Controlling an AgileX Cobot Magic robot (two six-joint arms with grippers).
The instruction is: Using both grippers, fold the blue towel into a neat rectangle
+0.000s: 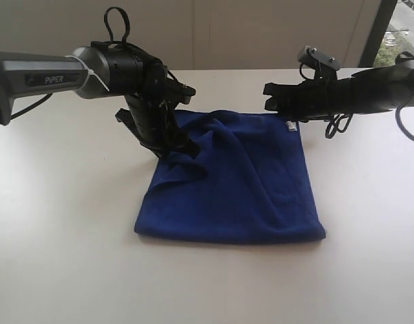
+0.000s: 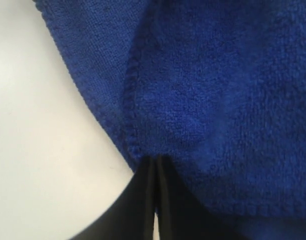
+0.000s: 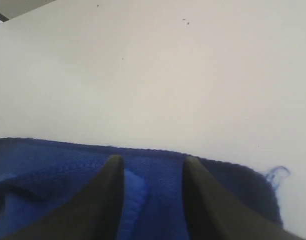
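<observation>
The blue towel (image 1: 240, 182) lies folded over on the white table, creased along its left part. A small white label (image 1: 290, 125) shows at its far right corner. My left gripper (image 1: 182, 147) points down at the towel's left edge. In the left wrist view its jaws (image 2: 156, 160) are pressed together on the stitched hem (image 2: 130, 100), and folds run out from that spot. My right gripper (image 1: 269, 96) hovers just above the far right corner. In the right wrist view it (image 3: 150, 160) stands open with the towel (image 3: 53, 165) below and nothing between the fingers (image 3: 110, 175).
The white table (image 1: 58, 236) spreads wide on all sides of the towel. A pale wall stands behind it, and a window (image 1: 402, 30) shows at the far right.
</observation>
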